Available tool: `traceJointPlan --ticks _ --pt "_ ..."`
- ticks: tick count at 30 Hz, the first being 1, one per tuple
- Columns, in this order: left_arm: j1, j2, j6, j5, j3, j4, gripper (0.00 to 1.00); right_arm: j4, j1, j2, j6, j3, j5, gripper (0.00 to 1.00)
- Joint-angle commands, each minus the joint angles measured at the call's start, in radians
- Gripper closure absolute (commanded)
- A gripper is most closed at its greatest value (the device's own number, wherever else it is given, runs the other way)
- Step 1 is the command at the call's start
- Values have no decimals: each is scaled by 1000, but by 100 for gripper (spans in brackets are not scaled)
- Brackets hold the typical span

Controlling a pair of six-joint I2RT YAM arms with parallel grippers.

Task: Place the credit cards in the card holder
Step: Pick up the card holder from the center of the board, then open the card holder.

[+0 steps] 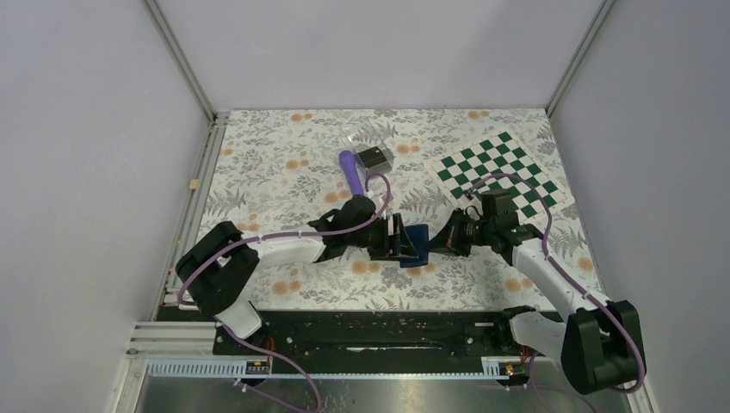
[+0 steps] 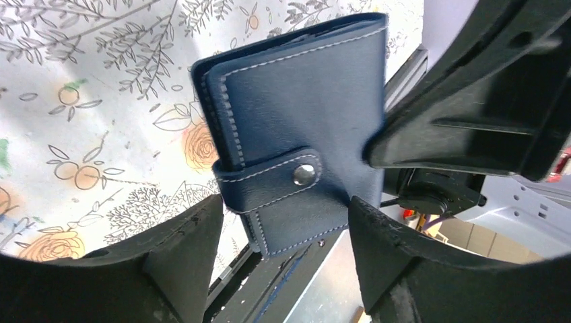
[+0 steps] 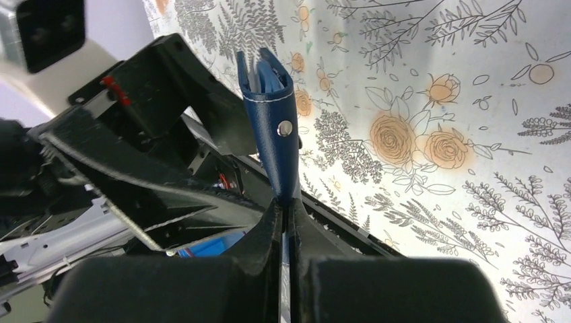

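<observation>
1. The right gripper (image 3: 286, 205) has its jaws pressed together on one edge of the card holder (image 3: 273, 114). The holder stands edge-on above the fingertips with its snap tab fastened.
2. The left gripper (image 2: 283, 208) has its jaws spread wide on either side of the holder's tab end. A sliver of gap shows at one finger (image 2: 182, 256). Whether the other finger touches the leather cannot be made out.
3. The holder hangs between the two grippers over the middle of the table (image 1: 284, 172). In the left wrist view the right gripper hides part of one of its edges.
4. Lighter blue lining shows in its folded edge. Whether any card sits inside cannot be seen.
5. The credit cards (image 1: 373, 157) appear only as a dark patch at the clear plastic box (image 1: 368, 138), near the middle of the far edge. They are too small to count.
6. A purple object (image 1: 350, 169) lies just beside the box, with its near end hidden by the left arm.
7. A checkerboard (image 1: 504, 175) lies toward the far right corner, with its near edge behind the right arm.
</observation>
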Motion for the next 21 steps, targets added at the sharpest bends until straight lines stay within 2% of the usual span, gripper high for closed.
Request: traceJointPlan --ticks 1,6,9,14,15,18,21 --pt "-8 -44 -21 24 -31 78 31 -23 8 -98 0 1 -42 100" --pt "-6 -48 -22 18 -39 78 30 -24 8 -163 22 11 -52 100" --pt "-5 -72 -55 48 -75 187 38 -40 8 -162 14 20 -73 100" --pt "-5 -139 -82 127 -133 375 59 -14 8 -176 29 6 -99 100" --pt "-5 -158 -84 132 -143 390 64 -1 7 -182 39 2 -102 98" --pt "-5 -228 -72 124 -168 386 82 10 8 -200 40 -2 -103 83" --pt "-4 -297 -48 88 -181 317 100 24 6 -219 39 -6 -100 62"
